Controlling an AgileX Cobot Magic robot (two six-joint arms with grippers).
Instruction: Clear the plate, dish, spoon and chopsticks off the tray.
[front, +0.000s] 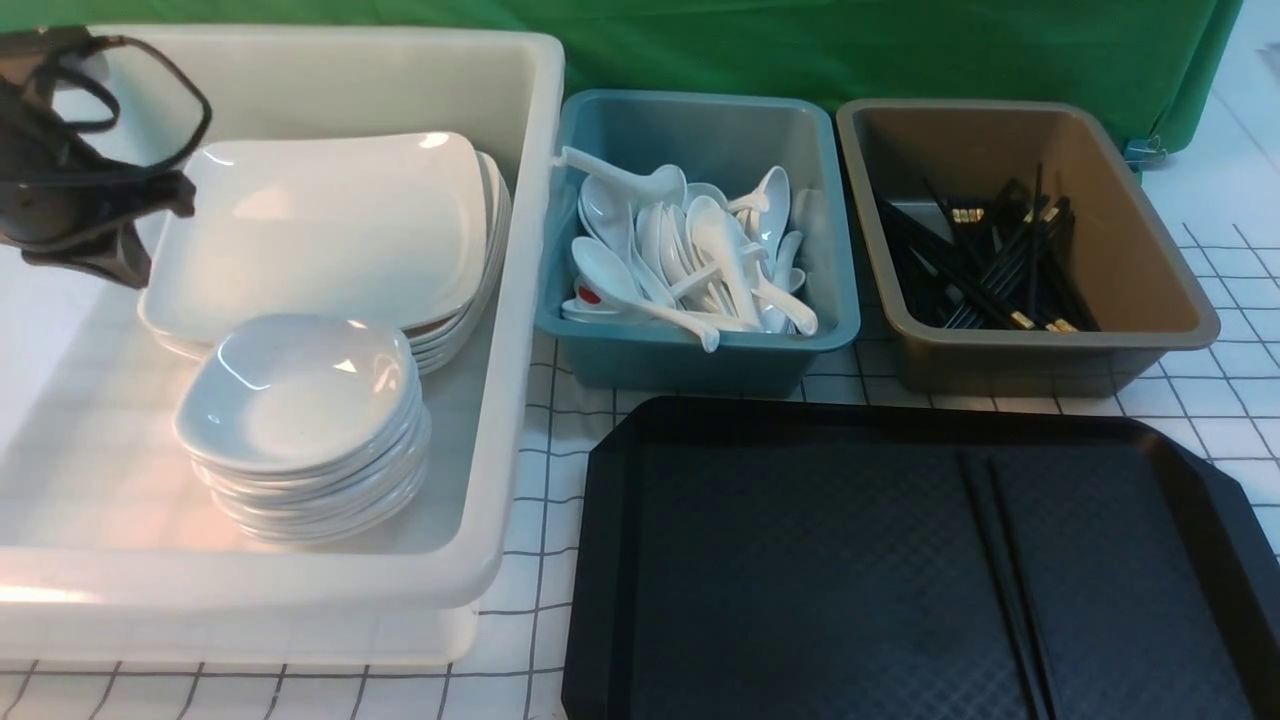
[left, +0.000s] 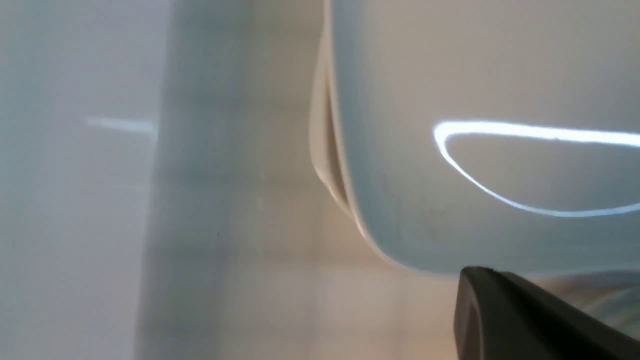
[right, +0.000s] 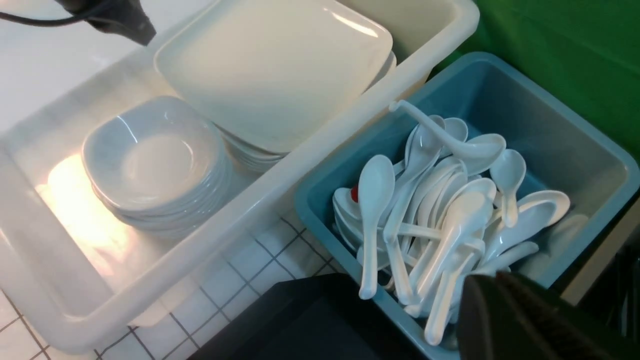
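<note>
Filling the left of the table (front: 545, 560), a white tub (front: 520, 300) holds stacked dishes (front: 295, 395) and plates. The top plate (front: 330, 230) lies beside the left claw (front: 150, 235); that is closed. Only the front view shows the chopsticks (front: 1005, 580) lying on the black tray (front: 780, 560). Spoons (front: 690, 260) crowd the blue tub (front: 690, 360). The right claw (right: 520, 320) is closed.

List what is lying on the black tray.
Only the black chopsticks lie on the tray, right of centre. Its near edge falls outside the frame, so that strip is unseen.
</note>
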